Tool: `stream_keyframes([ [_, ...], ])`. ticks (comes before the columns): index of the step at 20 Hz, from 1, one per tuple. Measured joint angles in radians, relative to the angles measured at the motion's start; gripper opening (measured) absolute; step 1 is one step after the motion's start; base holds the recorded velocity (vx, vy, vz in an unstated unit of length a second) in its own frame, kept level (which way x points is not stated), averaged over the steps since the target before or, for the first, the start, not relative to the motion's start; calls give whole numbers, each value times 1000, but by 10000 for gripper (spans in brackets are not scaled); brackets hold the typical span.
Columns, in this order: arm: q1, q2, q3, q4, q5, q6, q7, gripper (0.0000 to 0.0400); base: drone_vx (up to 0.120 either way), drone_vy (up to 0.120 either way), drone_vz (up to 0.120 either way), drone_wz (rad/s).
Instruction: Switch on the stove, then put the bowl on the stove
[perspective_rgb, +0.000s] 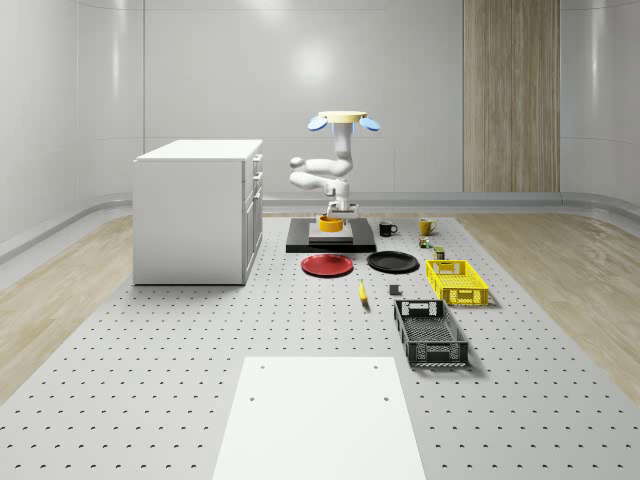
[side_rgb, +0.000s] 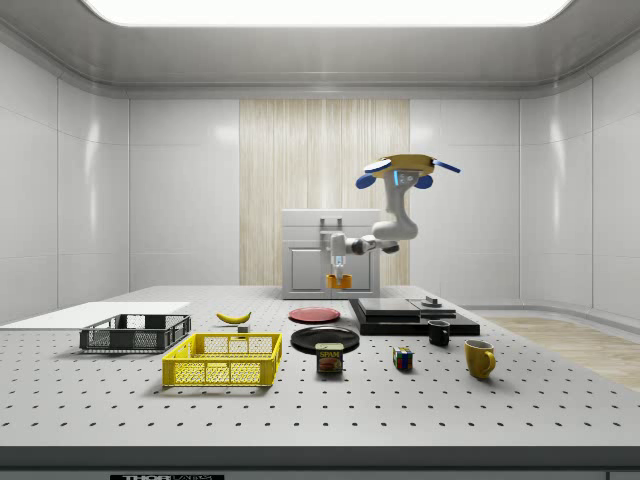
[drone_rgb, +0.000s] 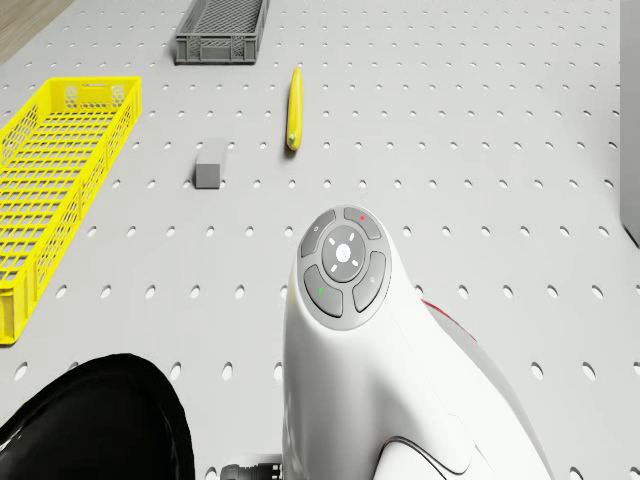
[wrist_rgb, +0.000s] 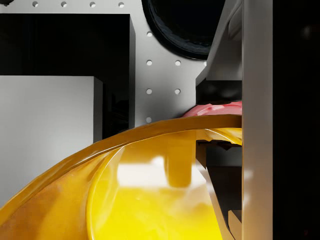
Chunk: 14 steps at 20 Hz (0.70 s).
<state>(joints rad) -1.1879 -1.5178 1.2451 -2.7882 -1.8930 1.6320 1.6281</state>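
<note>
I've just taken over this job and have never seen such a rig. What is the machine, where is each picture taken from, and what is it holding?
It is a simulated drone carrying a white arm that ends in a gripper. The drone hovers over the black stove. Two pictures come from fixed cameras: one looking down on the whole scene, one at its side. One is from the drone's body, looking down past the arm; one is from the wrist.

The jaws are shut on the rim of the yellow bowl, held just above the stove's plate.

On the table: a white cabinet, red plate, black plate, yellow crate, grey crate, banana and two mugs.
</note>
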Motion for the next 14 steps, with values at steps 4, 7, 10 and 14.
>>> stream_keyframes([
  [4,0,-1,0,0,0,1,0,102,-120,0,0,0],
  [7,0,-1,0,0,0,1,0,102,-120,0,0,0],
  [10,-1,-1,0,0,1,1,0,102,-120,0,0,0],
  [14,-1,-2,0,0,1,2,0,102,-120,0,0,0],
])
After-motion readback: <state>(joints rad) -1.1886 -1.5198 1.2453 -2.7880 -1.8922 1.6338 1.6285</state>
